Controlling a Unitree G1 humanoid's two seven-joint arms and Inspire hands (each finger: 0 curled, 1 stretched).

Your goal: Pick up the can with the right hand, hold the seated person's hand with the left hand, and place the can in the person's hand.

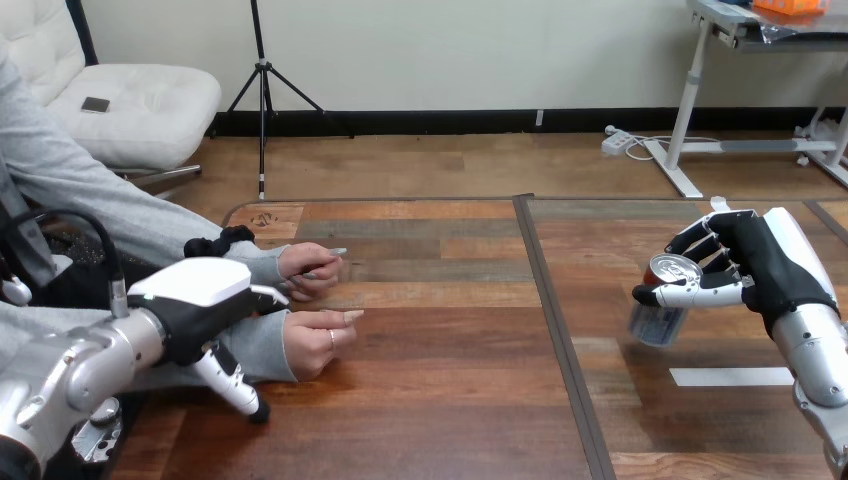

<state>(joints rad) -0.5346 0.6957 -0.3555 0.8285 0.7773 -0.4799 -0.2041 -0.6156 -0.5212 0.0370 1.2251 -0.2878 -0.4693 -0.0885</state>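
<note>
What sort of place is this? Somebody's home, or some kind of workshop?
Most likely a robot test setup rather than a home: a wooden table with a white strip on it, a right robot hand gripping a can, and a left robot hand beside a seated person's hands.

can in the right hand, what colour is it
The can has a silver top and a pale bluish-grey side, best seen in the head view.

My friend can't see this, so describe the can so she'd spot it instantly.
Go to the right side of the table. There the right hand curls its fingers round the can. It is the only silver-topped can, tilted, top showing.
</note>
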